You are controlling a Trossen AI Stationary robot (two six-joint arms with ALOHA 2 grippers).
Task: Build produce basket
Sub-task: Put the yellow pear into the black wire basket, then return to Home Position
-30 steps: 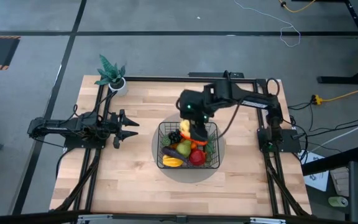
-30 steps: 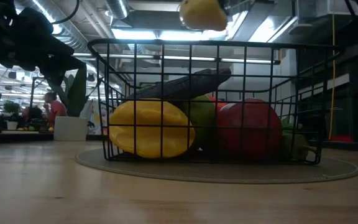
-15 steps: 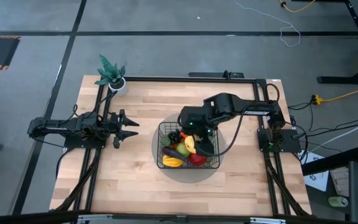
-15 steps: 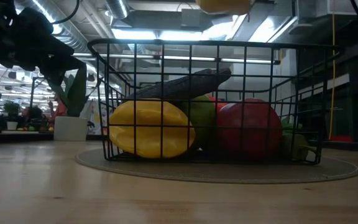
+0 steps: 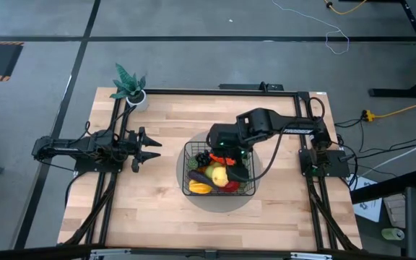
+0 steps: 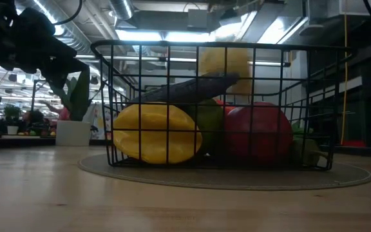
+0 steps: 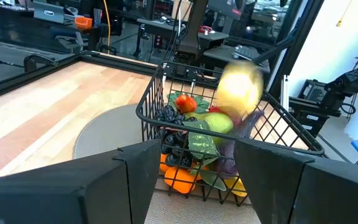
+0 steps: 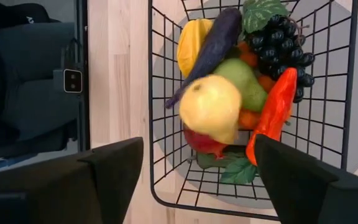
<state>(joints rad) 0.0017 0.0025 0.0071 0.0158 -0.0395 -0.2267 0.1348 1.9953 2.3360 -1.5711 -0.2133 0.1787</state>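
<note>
We see the right tool poised over the far side of the basket, which sits on a round grey mat near the middle of the bench. Its fingers are spread wide with nothing between them. Below them a yellow pear is blurred and free of the fingers, over the pile inside the basket. From bench height we see the pear inside the wire walls, level with the upper rows of the grid, above the rest of the produce; whether it touches the pile we cannot tell.

In the basket we can make out a purple eggplant lying across a yellow mango, a green pear just beside the yellow one, dark grapes with a green leaf, a red chili pepper lying at a slant along one side, and a red apple partly under the yellow pear. From bench height the mango and the apple fill the front of the basket.

The left tool rests well apart from the basket at the bench's left side, well above the wood, its fingers apart and holding nothing. A small potted plant stands at the far left corner.
</note>
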